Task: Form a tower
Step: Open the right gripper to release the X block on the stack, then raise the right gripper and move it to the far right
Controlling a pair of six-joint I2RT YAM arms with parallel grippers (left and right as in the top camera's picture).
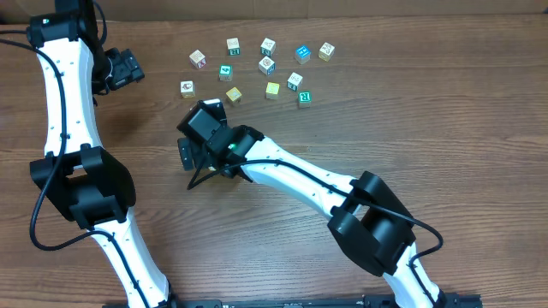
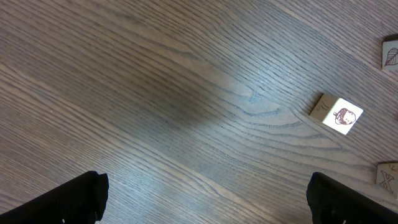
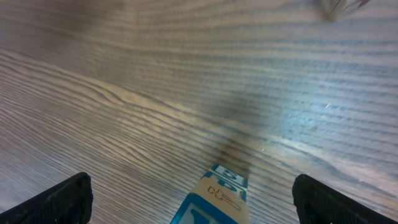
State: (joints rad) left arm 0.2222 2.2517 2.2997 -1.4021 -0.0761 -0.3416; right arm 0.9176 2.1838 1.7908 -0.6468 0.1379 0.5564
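Note:
The tower (image 3: 219, 191) shows in the right wrist view as a narrow stack of small wooden cubes, teal-framed faces with a pale cream cube between them. It stands between the fingers of my right gripper (image 3: 199, 202), which is open, with both fingers well clear of it. In the overhead view the right gripper (image 1: 197, 144) sits left of centre and hides the tower. My left gripper (image 1: 127, 68) hangs at the far left, open over bare wood (image 2: 208, 199).
Several loose letter cubes (image 1: 267, 67) lie scattered at the back of the table (image 1: 428, 137). The left wrist view shows one cube with a face drawing (image 2: 339, 115) and parts of two more cubes (image 2: 390, 53) at the right edge.

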